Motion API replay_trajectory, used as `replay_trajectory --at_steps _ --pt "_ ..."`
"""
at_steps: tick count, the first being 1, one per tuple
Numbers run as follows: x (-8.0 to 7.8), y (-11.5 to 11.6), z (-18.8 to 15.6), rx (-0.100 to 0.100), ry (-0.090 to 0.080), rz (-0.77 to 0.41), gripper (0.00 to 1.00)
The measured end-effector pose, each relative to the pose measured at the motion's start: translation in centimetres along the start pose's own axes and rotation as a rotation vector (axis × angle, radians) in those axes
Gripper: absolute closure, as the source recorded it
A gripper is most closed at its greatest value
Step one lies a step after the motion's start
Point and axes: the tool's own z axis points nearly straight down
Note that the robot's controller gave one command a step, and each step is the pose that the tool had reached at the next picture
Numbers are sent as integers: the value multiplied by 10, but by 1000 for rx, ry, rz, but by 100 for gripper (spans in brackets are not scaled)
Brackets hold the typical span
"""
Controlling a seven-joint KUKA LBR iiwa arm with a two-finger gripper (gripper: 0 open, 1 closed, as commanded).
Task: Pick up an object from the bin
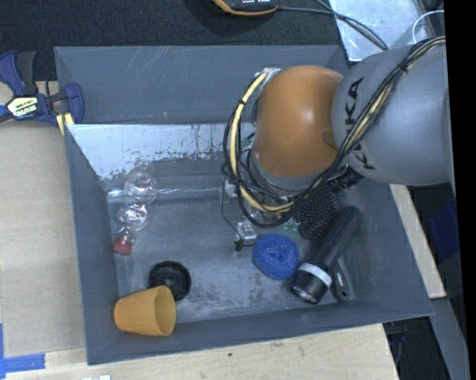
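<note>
Your end effector [246, 235] hangs at ten o'clock of the blue round object [275, 256]; I cannot tell its grip state.

In the grey metal bin [92, 260] we find the orange plastic cup [145, 312] at the near left corner, the black round lid [168, 277] just behind it, and the clear plastic bottle [133, 204] farther back. Right of centre, the blue round scrubber [275, 256] lies just left of the black hairbrush [326, 234], with the tool [244, 240] just left of the scrubber.
</note>
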Motion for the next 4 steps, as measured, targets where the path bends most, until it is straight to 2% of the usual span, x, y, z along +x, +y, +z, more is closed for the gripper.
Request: replay_trajectory --at_steps 1,2,3,4 --pt "-3 97 97 -1 9 -161 0" --pt "7 73 32 -1 -6 -240 0" --pt "49 145 65 -1 11 -433 0" --pt "4 151 96 1 -11 -687 0"
